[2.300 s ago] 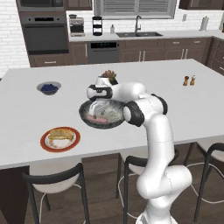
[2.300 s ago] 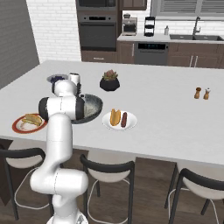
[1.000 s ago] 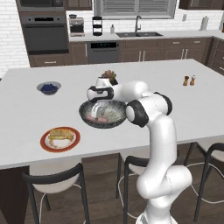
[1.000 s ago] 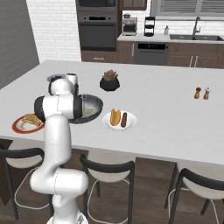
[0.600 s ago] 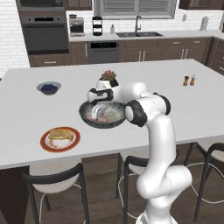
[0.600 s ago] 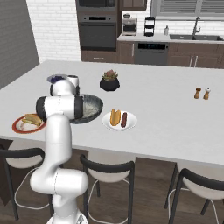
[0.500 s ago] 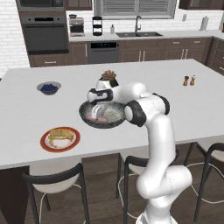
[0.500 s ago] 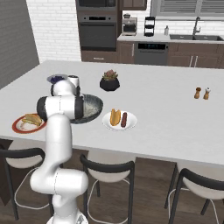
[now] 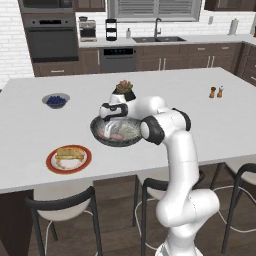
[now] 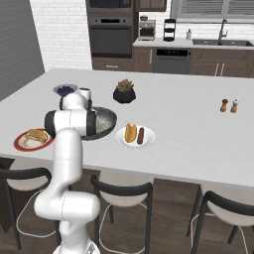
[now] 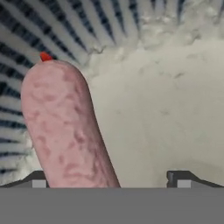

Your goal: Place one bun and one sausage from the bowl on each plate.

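The wide dark bowl [image 9: 100,137] sits mid-counter with a pink sausage inside; it also appears as bowl [image 10: 108,119], half behind my arm. My gripper [image 9: 107,118] hangs low over the bowl's left part, pointing down. Close up, a pink sausage [image 11: 65,127] lies on the bowl's speckled floor [image 11: 166,109], reaching in between my fingertips beside the left one, and the gripper [image 11: 109,180] is open. A red plate [image 9: 52,165] carries a bun [image 9: 69,153]. A white plate [image 10: 149,141] holds a bun [image 10: 130,132] and a sausage [image 10: 140,135].
A black pot with a plant [image 9: 124,90] stands just behind the bowl. A small bowl of blue berries [image 9: 55,100] is at the far left, salt and pepper shakers [image 9: 216,92] at the far right. Stools line the counter's near edge.
My hand has come down a little toward the bowl. The jaws have stayed open, and the plates and the food on them have not moved.
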{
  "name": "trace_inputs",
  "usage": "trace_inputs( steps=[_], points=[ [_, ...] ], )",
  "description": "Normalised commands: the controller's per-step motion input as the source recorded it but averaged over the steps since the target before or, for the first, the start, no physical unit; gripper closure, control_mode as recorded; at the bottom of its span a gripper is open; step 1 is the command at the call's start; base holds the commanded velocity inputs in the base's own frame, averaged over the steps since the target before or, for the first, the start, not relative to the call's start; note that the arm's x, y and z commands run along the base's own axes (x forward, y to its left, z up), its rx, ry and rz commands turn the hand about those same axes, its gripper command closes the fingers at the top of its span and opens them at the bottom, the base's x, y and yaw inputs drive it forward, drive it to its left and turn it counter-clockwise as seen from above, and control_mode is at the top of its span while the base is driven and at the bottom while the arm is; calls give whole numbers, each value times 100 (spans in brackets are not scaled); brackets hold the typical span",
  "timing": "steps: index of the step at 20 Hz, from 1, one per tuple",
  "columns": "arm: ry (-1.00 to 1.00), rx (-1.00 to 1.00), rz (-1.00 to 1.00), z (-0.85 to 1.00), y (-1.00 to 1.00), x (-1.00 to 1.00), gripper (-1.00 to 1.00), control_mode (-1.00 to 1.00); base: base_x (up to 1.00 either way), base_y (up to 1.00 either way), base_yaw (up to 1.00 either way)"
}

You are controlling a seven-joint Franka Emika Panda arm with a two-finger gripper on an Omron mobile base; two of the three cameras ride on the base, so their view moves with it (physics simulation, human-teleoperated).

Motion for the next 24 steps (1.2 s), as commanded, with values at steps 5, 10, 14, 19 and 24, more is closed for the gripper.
trace_inputs(
  steps=[5, 10, 14, 19, 24],
  points=[
    [1, 0, 0, 0, 0, 0, 100, -100, 0, 0, 0],
    [0, 0, 0, 0, 0, 0, 100, -100, 0, 0, 0],
    [0, 0, 1, 63, 0, -13, 100, -100, 0, 0, 0],
    [-5, -1, 7, 100, 12, -53, 100, -100, 0, 0, 0],
    [-11, -7, 8, 88, 42, -74, 100, -100, 0, 0, 0]
  ],
)
